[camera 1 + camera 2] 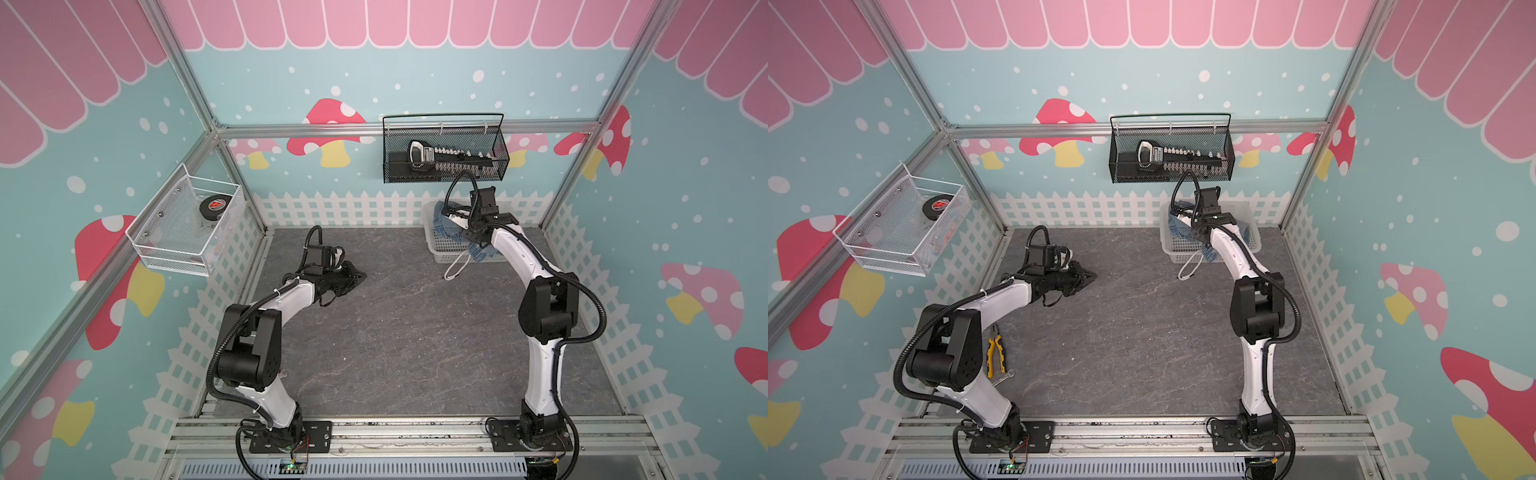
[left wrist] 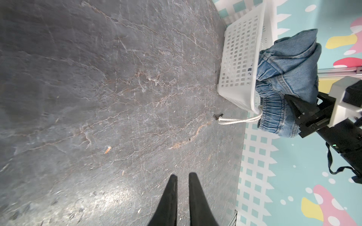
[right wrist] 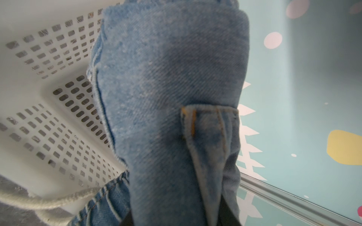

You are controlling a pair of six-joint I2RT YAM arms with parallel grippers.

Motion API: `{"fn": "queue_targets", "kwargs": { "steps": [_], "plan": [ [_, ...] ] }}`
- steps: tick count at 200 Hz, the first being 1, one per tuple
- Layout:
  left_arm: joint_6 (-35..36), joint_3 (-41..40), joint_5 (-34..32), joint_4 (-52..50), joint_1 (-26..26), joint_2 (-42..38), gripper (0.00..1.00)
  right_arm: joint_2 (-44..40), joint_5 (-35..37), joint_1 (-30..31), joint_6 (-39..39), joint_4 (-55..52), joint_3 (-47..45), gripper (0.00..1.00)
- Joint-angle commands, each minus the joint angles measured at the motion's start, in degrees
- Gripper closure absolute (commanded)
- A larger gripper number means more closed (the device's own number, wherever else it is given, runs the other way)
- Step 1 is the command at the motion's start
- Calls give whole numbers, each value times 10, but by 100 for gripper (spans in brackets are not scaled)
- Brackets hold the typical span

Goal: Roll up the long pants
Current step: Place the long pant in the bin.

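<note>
The long pants [image 1: 444, 218] [image 1: 1177, 222] are a bundle of light blue denim over a white plastic basket [image 1: 434, 250] [image 1: 1169, 249] at the back right of the table. Their gathered waistband [image 2: 274, 109] hangs over the basket rim [image 2: 252, 97], and the white drawstring [image 1: 455, 268] [image 2: 239, 121] trails onto the table. My right gripper [image 1: 473, 237] [image 1: 1198, 235] [image 2: 293, 109] is above the basket and is shut on a fold of the denim [image 3: 166, 97], which hides most of its fingers. My left gripper [image 1: 359, 275] [image 1: 1090, 275] [image 2: 183, 176] hovers low over the left of the table, nearly closed and holding nothing.
The grey stone-look table [image 1: 395, 332] is fenced by patterned walls. A black wire basket [image 1: 444, 153] with a tool hangs on the back wall above the right arm. A white wire basket [image 1: 187, 224] with a puck hangs on the left wall. Yellow pliers [image 1: 995, 353] lie by the left arm.
</note>
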Motion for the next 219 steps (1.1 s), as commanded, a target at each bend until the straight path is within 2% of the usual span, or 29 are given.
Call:
{"fn": "queue_targets", "kwargs": {
  "steps": [1,37,50,56,59,65,94,103,128,150,168,190,205,219],
  "plan": [
    [-13,20,-9,-3,-5,14,86,10,-29,-1,6,60,29,100],
    [-15,27,-11,-3,-6,25,86,19,-49,-1,14,72,36,98],
    [-17,30,-12,-2,-7,27,85,30,-29,-1,22,78,47,82],
    [-17,31,-12,-3,-7,28,85,32,-20,-1,27,81,51,67],
    [-17,32,-12,-2,-7,29,85,33,-16,-1,30,82,52,54],
    [-17,32,-12,-3,-7,30,85,32,-7,-1,41,84,55,43],
    [-17,34,-12,-3,-8,31,85,5,7,-1,73,96,51,36],
    [-16,37,-9,-3,-8,32,85,-9,-1,-2,77,110,37,27],
    [-18,38,-5,1,-11,36,85,-40,9,-1,100,115,25,26],
    [-20,37,-5,9,-15,32,85,-120,6,1,154,143,-54,28],
    [-25,30,-7,25,-15,27,85,-218,10,7,227,162,-146,29],
    [-28,21,-16,49,-17,11,85,-339,8,10,355,153,-268,29],
    [-3,12,-59,33,-17,-19,81,-420,3,10,421,155,-365,27],
    [39,5,-136,-9,-12,-59,75,-478,-10,10,458,151,-453,25]
  ]
}}
